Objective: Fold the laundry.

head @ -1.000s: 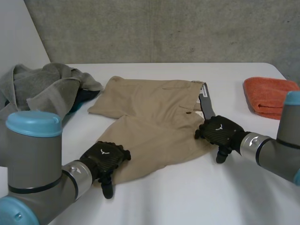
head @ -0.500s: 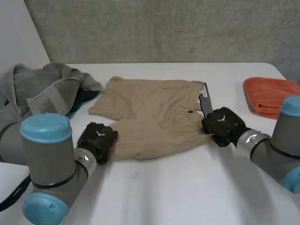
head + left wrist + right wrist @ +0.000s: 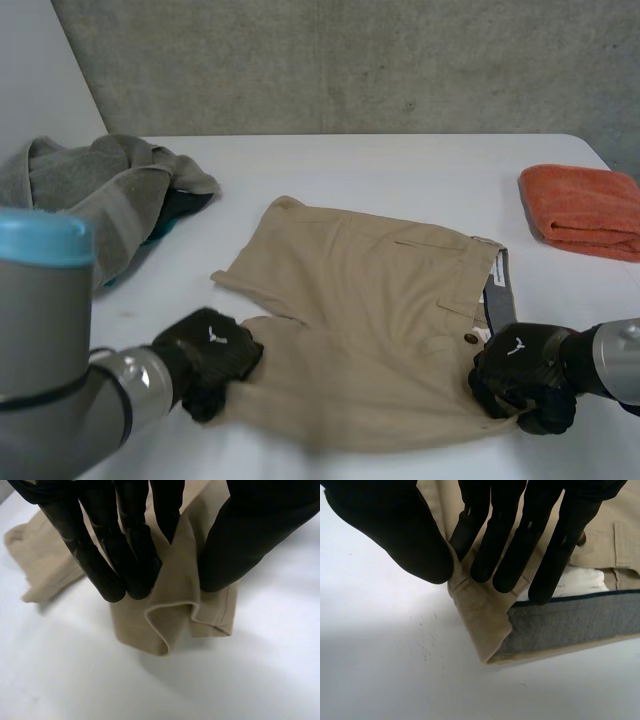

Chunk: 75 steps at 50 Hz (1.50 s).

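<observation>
Two black hands grip the beige cotton shorts [image 3: 370,310], which lie at the near middle of the white table [image 3: 400,170] with their near edge held up off it. The left hand [image 3: 213,350] pinches a leg-hem corner between fingers and thumb; the right hand [image 3: 520,378] pinches the grey-lined waistband corner likewise. A crumpled grey garment heap [image 3: 90,190] and a folded orange towel [image 3: 580,205] lie well apart.

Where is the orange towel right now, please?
In the head view, the orange towel lies at the right edge of the table, apart from the shorts.

place: looks like a robot lab | evidence: bare concrete wall [image 3: 350,60]; plain white table [image 3: 400,165]; grey clothes heap [image 3: 100,190]
</observation>
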Tool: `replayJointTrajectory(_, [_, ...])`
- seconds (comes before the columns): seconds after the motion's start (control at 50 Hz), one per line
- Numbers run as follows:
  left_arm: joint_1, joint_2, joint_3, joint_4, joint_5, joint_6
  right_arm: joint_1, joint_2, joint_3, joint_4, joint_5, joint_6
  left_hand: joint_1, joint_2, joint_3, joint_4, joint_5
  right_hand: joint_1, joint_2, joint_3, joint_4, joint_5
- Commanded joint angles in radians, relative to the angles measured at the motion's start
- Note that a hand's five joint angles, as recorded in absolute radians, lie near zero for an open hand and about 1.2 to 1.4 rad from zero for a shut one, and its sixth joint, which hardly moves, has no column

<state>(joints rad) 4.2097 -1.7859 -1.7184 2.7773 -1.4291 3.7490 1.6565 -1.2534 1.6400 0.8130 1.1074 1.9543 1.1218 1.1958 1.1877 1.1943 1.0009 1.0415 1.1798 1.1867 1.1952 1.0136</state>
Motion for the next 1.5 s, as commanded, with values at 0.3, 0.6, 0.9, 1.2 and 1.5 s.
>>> replayJointTrajectory(0.3, [0.073, -0.280, 0.755, 0.349, -0.042, 0.037, 0.250, 0.143, -0.484, -0.705, 0.334, 0.511, 0.275, 0.200, 0.209, 0.202, 0.221, 0.355, 0.217, 0.210, 0.201, 0.208])
replayJointTrajectory(0.6, [0.121, -0.276, 1.129, 0.573, -0.082, -0.282, 0.312, 0.200, -0.951, -1.039, 0.430, 0.689, 0.275, 0.200, 0.209, 0.202, 0.221, 0.355, 0.217, 0.210, 0.201, 0.208])
replayJointTrajectory(0.9, [0.132, -0.380, 0.674, 0.581, -0.027, -0.256, 0.307, 0.370, -0.604, -1.034, 0.324, 0.684, 0.275, 0.200, 0.209, 0.202, 0.221, 0.355, 0.217, 0.210, 0.201, 0.208])
replayJointTrajectory(1.2, [0.093, -0.239, 0.275, 0.337, -0.004, -0.034, 0.267, 0.247, -0.269, -0.786, 0.279, 0.506, 0.275, 0.200, 0.209, 0.202, 0.221, 0.355, 0.217, 0.210, 0.201, 0.208])
replayJointTrajectory(1.5, [0.072, -0.012, 0.170, 0.156, 0.027, 0.032, 0.250, 0.025, -0.049, -0.612, 0.235, 0.529, 0.275, 0.200, 0.209, 0.202, 0.221, -0.453, -0.591, -0.598, -0.606, -0.599])
